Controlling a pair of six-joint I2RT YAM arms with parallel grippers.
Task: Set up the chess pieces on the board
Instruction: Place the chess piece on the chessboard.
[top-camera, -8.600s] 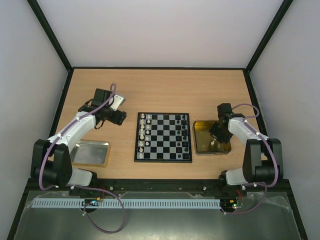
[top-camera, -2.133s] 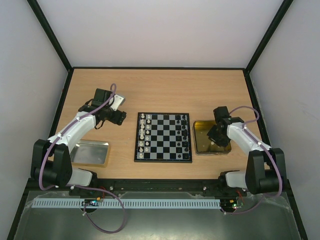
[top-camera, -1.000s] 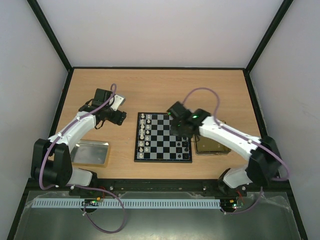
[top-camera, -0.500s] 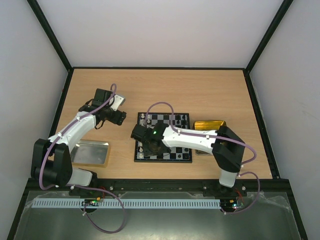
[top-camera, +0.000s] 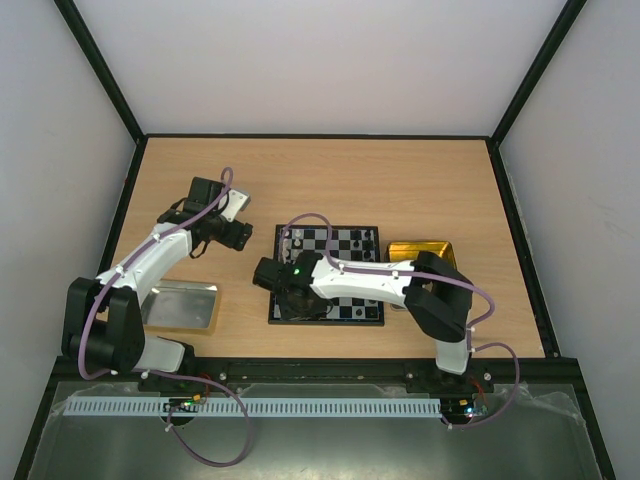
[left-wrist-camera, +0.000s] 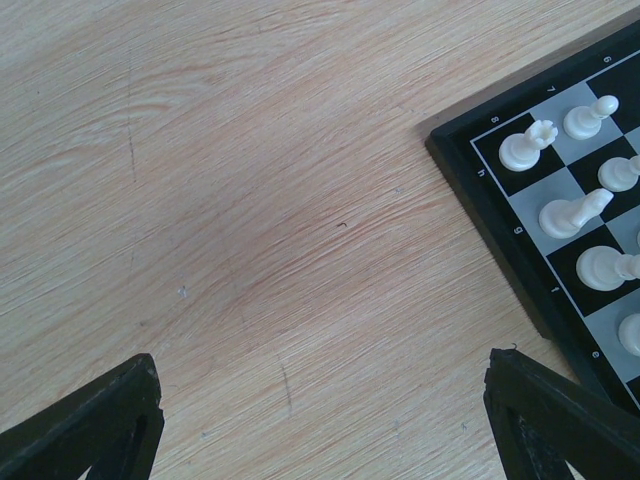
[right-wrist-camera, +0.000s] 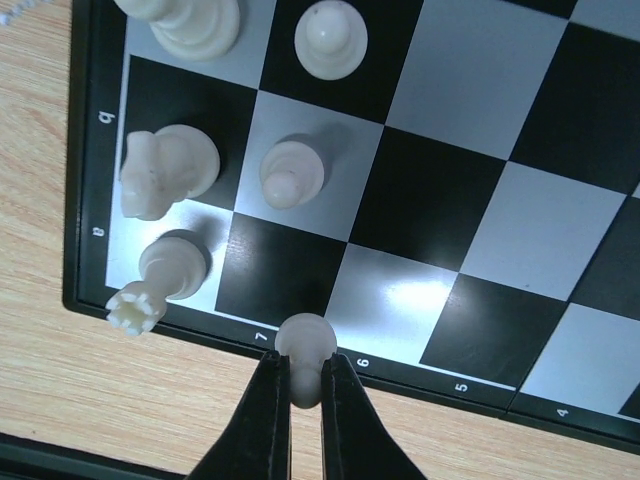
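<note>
We read numbers 8, 7, 6 and letters h, g, f, e in small pale print on the dark border of the board (left-wrist-camera: 503, 232), left wrist view. Right wrist view: the border shows 7, 6, 5, 4 along one edge and a, b along the other. Top view: nothing legible.

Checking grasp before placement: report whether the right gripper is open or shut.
Shut on the small white pawn: black fingers of the right gripper pinch it over the checkered chessboard's dark border.
</note>
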